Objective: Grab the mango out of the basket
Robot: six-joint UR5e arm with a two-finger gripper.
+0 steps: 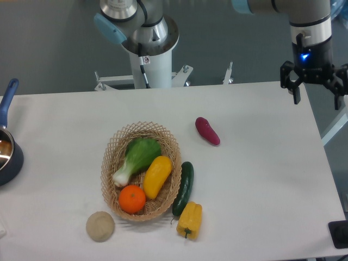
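Observation:
The mango (156, 175), a smooth yellow-orange oval, lies in the right half of the tan wicker basket (112, 155) at the table's middle front. It rests between a green leafy vegetable (136, 158) and a round orange (132, 198). My gripper (317, 90) hangs at the far right edge of the table, well away from the basket, fingers spread open and empty.
A dark green cucumber (184, 188) lies against the basket's right side. A yellow bell pepper (189, 219) sits just below it. A purple sweet potato (207, 131) lies right of the basket, a tan round lump (100, 226) front left. A blue-handled pot (6, 147) stands at the left edge.

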